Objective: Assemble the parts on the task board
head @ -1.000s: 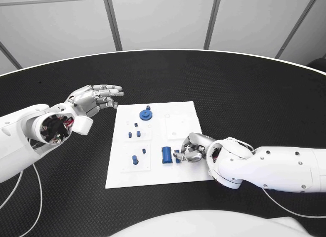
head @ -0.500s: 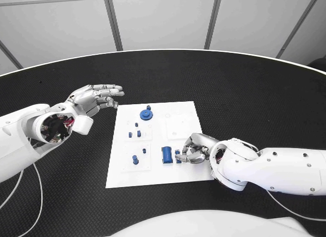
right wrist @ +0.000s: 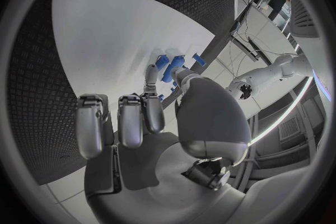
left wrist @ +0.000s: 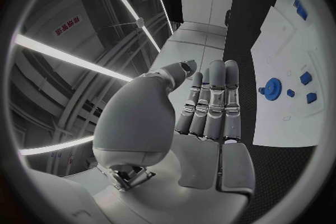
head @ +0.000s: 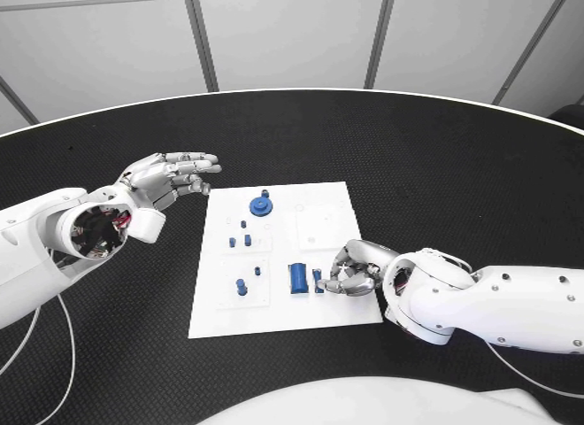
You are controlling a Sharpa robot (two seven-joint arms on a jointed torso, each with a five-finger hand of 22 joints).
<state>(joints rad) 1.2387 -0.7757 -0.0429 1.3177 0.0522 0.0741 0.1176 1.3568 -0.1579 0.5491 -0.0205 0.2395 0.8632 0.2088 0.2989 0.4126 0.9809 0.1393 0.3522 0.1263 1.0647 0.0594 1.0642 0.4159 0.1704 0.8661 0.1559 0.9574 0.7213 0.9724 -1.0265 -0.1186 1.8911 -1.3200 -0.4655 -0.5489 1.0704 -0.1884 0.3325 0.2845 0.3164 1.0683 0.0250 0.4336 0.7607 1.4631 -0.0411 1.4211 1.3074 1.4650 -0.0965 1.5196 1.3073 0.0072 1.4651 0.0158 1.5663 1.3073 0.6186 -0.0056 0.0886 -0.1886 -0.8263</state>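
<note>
Mid-assembly, judging by layout. Right hand (head: 349, 270) raised over task board (head: 320, 199), fingertips closed above small blue part (head: 318, 281) beside upright block (head: 297, 277); not seated yet. Gear (head: 260, 207) and pegs (head: 242, 240) standing nearer left hand (head: 171, 179), hovering off-board, fingers apart, holding nothing.

Desk (head: 471, 168): black, fine diamond-grid texture, pale rim. Task board (head: 320, 202): plain white. Parts on it all blue: gear-shaped part (head: 260, 206), rectangular block (head: 298, 277), small pegs (head: 242, 286). My left hand (head: 172, 178) and right hand (head: 351, 268): silver metal; my arms white.
</note>
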